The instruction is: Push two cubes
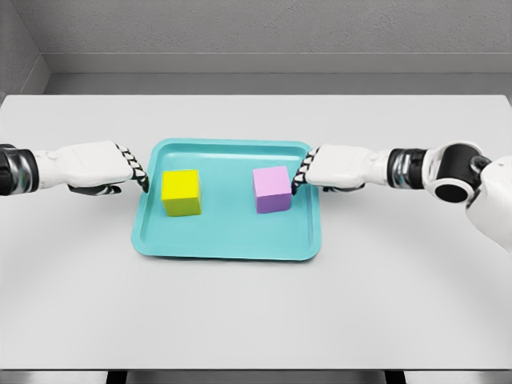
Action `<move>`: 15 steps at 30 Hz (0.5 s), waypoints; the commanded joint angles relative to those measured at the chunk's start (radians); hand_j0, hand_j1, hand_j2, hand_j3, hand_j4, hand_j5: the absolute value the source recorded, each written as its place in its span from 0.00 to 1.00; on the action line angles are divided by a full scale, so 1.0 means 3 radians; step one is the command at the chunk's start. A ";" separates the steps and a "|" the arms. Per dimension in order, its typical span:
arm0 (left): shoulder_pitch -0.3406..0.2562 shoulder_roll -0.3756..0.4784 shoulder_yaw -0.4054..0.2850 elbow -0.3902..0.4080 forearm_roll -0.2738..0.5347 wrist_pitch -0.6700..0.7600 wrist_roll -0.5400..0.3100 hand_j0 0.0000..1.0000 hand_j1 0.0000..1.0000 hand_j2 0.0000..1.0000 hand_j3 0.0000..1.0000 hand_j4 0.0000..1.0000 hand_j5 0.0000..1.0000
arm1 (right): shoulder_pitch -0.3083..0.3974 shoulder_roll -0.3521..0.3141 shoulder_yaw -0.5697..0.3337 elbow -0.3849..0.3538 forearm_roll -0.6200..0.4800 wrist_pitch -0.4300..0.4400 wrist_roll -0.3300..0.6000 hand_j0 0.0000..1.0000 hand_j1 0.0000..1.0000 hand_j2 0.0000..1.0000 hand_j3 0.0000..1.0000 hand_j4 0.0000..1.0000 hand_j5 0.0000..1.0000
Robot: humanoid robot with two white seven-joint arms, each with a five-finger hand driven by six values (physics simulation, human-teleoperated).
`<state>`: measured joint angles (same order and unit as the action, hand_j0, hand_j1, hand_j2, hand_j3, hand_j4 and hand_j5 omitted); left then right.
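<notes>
Out on the left, the left hand (pixel 100 166) comes in flat over the white table (pixel 256 312), fingers curled down and held close together, holding nothing, fingertips (pixel 138 172) at the teal tray's (pixel 228 248) left rim. Just inside that rim sits the yellow cube (pixel 182 193), near the fingertips, though whether they touch it cannot be told. Moving across the tray floor, there's a clear gap, then the purple cube (pixel 272 190) on the right half. The right hand (pixel 336 168) reaches in over the right rim, also flat, fingers curled down and together, gripping nothing, its fingertips (pixel 299 178) right against the purple cube's right side or just beside it. The table is plain, matte, pale grey-white. Behind it, a grey floor strip and a grey wall.
</notes>
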<state>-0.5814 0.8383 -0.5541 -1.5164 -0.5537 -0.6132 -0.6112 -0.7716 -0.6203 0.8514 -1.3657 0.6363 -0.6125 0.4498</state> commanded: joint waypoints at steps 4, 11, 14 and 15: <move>0.0000 -0.0023 0.0001 -0.0002 0.0010 0.0008 0.0001 0.62 0.62 0.62 0.62 0.62 0.62 | -0.0015 0.0043 0.0025 -0.0147 -0.0009 0.0005 0.0050 0.68 0.68 0.68 0.68 0.68 0.68; 0.0000 -0.0059 0.0001 -0.0048 0.0020 0.0008 0.0001 0.62 0.62 0.62 0.62 0.62 0.62 | -0.0061 0.0048 0.0025 -0.0121 0.0006 0.0005 0.0055 0.68 0.68 0.68 0.68 0.68 0.68; 0.0000 -0.0120 0.0001 -0.0048 0.0020 0.0008 0.0001 0.62 0.62 0.62 0.62 0.62 0.62 | -0.0061 0.0048 0.0031 -0.0111 0.0037 0.0005 0.0055 0.68 0.68 0.68 0.68 0.68 0.68; 0.0000 -0.0120 0.0001 -0.0064 0.0020 0.0008 0.0001 0.62 0.62 0.62 0.62 0.62 0.62 | -0.0066 0.0048 0.0056 -0.0111 0.0037 0.0005 0.0055 0.68 0.68 0.68 0.68 0.68 0.68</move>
<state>-0.5814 0.8072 -0.5541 -1.5310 -0.5519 -0.6133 -0.6112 -0.7915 -0.6054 0.8638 -1.4000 0.6479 -0.6130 0.4665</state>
